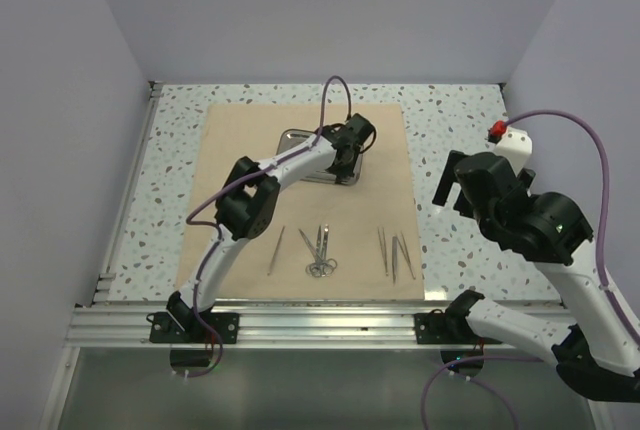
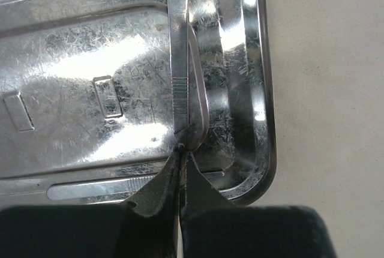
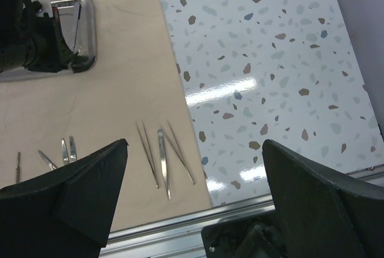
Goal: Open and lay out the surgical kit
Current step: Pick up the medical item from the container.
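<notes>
Tan wrap sheet (image 1: 240,150) is spread flat on the speckled counter (image 1: 460,120), one big square reaching almost to the near edge

Steel tray (image 1: 295,150) sits on the sheet's far middle part, long side left to right

Left arm stretches out over the sheet, and the left pincer (image 2: 181,153) is down inside the tray at its right end. Its tips are pressed together, clamped on one end of the ribbed scalpel handle (image 2: 180,60). This runs straight away from the tips along the tray's right side, ribbed grip band facing up. Can't tell if it's lifted or resting on the tray floor

A flat tool (image 2: 102,189) lies in the tray along the near wall, just left of the pincer tips, not touched

Along the sheet's near edge, left to right:
- one thin tool (image 1: 277,250), alone
- scissors (image 1: 320,253) in the middle, ring handles toward the arms
- loose tweezers (image 3: 163,162), three slim pieces side by side near the sheet's right edge

Right pincer (image 3: 195,146) hangs raised over the right side of the counter, well apart from the tray, looking down on the loose tweezers. Its fingers (image 3: 84,192) are spread wide apart with nothing between them
</notes>
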### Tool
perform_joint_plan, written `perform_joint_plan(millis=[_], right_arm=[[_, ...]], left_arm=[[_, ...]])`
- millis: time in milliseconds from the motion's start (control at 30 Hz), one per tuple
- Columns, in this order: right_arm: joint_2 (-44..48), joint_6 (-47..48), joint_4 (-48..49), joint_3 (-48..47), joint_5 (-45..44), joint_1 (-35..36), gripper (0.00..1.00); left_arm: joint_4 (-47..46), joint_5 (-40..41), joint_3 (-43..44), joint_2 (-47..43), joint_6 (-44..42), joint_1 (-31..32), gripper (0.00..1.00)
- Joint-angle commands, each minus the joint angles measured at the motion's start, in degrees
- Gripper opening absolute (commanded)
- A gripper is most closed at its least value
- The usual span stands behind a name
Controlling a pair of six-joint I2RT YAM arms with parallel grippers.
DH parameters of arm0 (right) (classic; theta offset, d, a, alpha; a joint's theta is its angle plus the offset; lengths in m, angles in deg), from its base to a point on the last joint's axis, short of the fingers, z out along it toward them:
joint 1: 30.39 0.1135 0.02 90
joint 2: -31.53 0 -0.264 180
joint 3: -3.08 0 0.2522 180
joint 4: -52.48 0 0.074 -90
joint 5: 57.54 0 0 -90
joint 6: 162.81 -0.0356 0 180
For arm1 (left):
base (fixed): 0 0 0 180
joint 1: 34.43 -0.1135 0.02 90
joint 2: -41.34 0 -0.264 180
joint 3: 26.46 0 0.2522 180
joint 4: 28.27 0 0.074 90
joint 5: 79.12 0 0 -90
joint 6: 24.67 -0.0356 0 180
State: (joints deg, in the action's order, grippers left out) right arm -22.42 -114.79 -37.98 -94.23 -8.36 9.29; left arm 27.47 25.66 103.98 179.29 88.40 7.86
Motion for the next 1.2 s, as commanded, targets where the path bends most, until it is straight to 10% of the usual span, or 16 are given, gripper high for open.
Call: perform_joint_plan(millis=[0,567,1167], right_arm=[[-0.1,-0.6,0.7,-0.7,-1.2,-0.1,0.98],[1.9,4.4,5.2,0.3,1.0,0.0,0.99],[-3.6,10.7,18.5,4.1,9.4,0.0,0.98]], left_arm=[[1.3,-4.7,-3.0,4.7,-0.5,-1.1,0.00],[5.7,-3.6,-4.0,-17.2,1.8,-2.9,0.00],[4.2,0.3,-59.8,-63.9,21.2,4.9,0.00]])
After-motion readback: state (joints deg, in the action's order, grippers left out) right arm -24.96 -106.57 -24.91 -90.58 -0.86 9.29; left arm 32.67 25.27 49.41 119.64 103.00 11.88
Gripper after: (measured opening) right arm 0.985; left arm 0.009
